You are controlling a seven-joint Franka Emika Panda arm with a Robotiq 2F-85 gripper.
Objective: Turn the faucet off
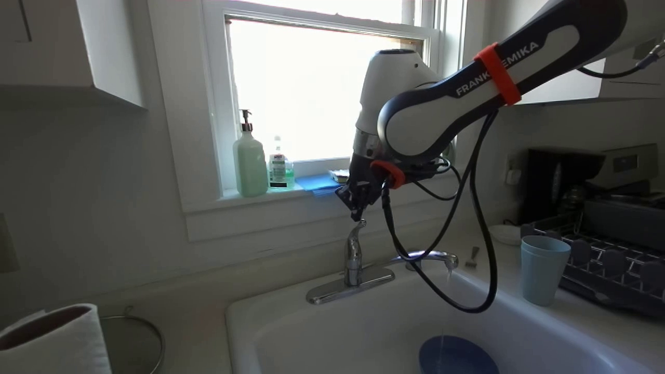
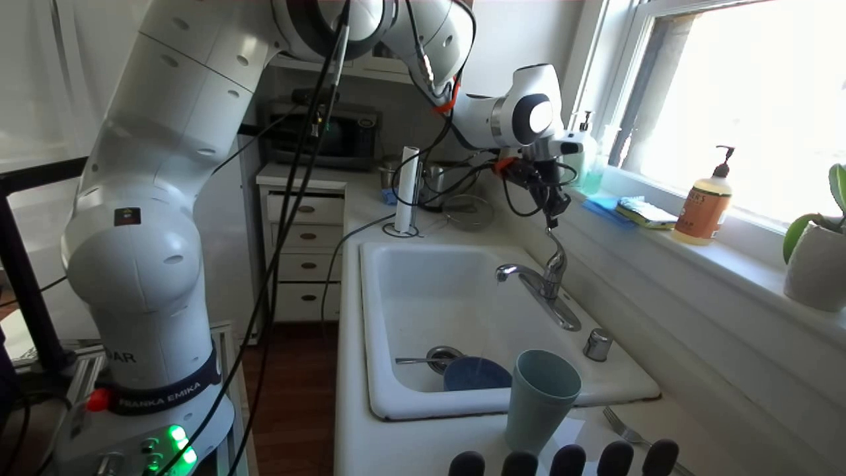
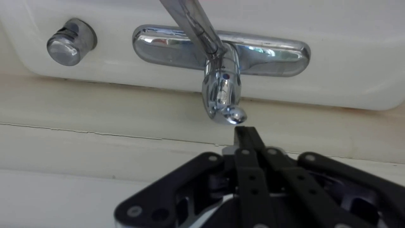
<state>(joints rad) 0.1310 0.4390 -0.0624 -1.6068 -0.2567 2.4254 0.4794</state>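
Note:
The shiny silver faucet (image 1: 353, 259) stands at the back rim of the white sink, and it shows in both exterior views (image 2: 555, 271). Its lever handle points up and curves at the tip. A thin stream of water (image 1: 449, 278) falls from the spout. My gripper (image 1: 356, 215) is shut with nothing between its fingers, pointing down just above the lever tip (image 2: 551, 223). In the wrist view the shut fingertips (image 3: 245, 129) are close beside the rounded tip of the faucet lever (image 3: 234, 114). I cannot tell whether they touch.
A blue bowl (image 2: 476, 375) lies in the sink (image 2: 373, 330). A chrome cap (image 2: 598, 345) stands beside the faucet base. A light blue cup (image 1: 543, 275) and dish rack (image 1: 613, 265) are on the counter. Soap bottles (image 1: 251, 163) and sponges line the windowsill behind the gripper.

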